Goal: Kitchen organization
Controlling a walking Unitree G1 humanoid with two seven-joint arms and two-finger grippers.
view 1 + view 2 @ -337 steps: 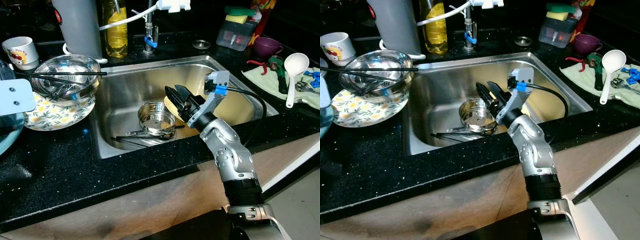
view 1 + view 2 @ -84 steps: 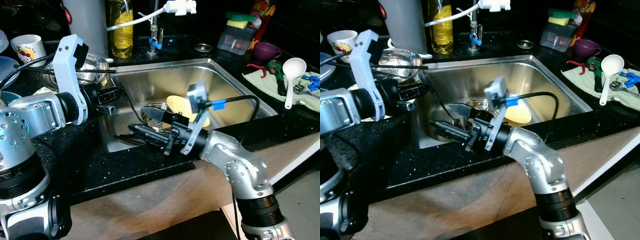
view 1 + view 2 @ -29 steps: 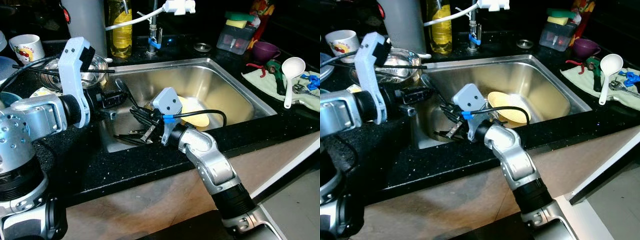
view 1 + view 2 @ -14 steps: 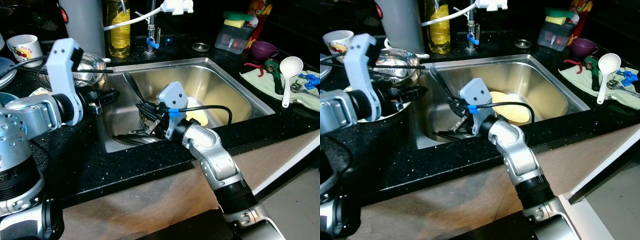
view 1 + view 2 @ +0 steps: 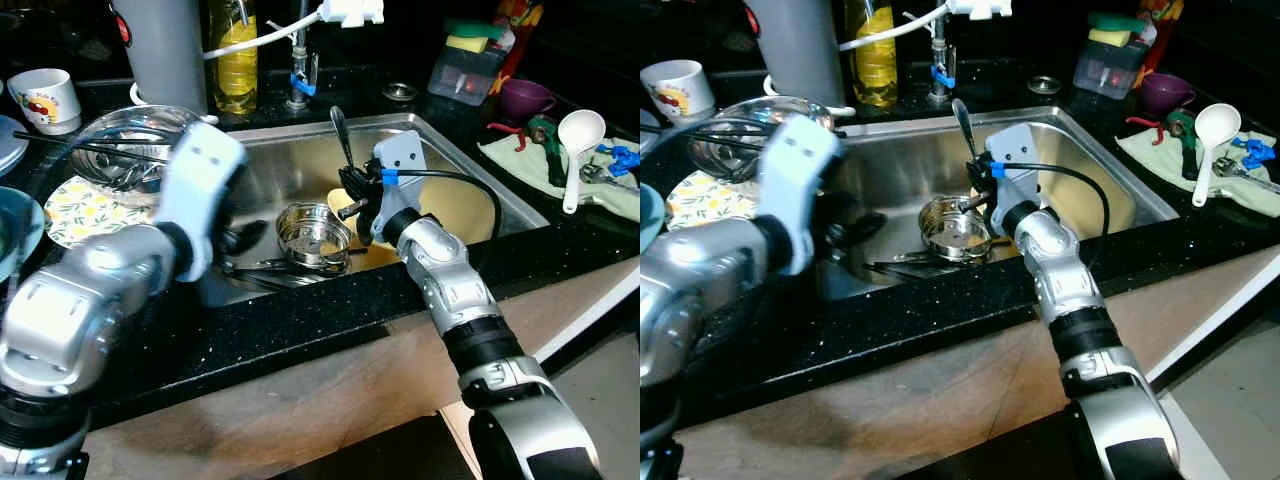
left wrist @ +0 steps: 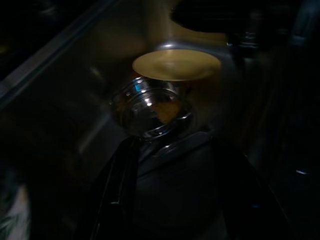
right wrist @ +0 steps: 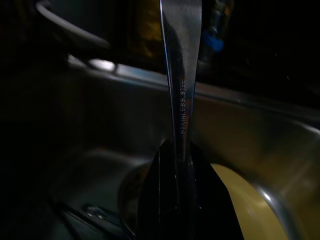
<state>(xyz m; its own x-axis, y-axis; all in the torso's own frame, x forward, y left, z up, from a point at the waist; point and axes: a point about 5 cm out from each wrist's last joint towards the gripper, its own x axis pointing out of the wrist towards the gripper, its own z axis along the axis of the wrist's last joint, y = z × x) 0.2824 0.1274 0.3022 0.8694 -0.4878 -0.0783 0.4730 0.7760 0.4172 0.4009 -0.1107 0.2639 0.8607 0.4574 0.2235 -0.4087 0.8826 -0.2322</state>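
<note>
From the head views, the right gripper [image 5: 352, 185] is still in the stainless steel sink [image 5: 455, 165] with its black fingers pinched on the handle of a long steel utensil [image 5: 341, 133], which now stands almost upright in the basin; half a second ago that gripper was over the cutlery on the sink floor. The utensil's working end is hidden behind the fingers, so spoon or ladle, I can't say. Just beside it in the sink sit a small round steel strainer bowl [image 5: 312, 234] and a flat yellow plate [image 5: 340, 203], with dark tongs and loose cutlery [image 5: 262, 272] lying on the sink floor in front of the bowl. The left arm has swung in over the sink's left edge and shows blurred; the left gripper [image 5: 238, 237] hangs near the bowl.

In the left wrist view, dim as it is, the strainer bowl and yellow plate lie straight ahead of the left gripper's fingers; whether those are apart or together I cannot tell.

The right wrist view looks up the steel handle, stamped "STAINLESS STEEL", clamped between both fingers.

So one piece is in hand; I'd judge it goes next to the counter, with bowl, plate and cutlery left to clear.
</note>
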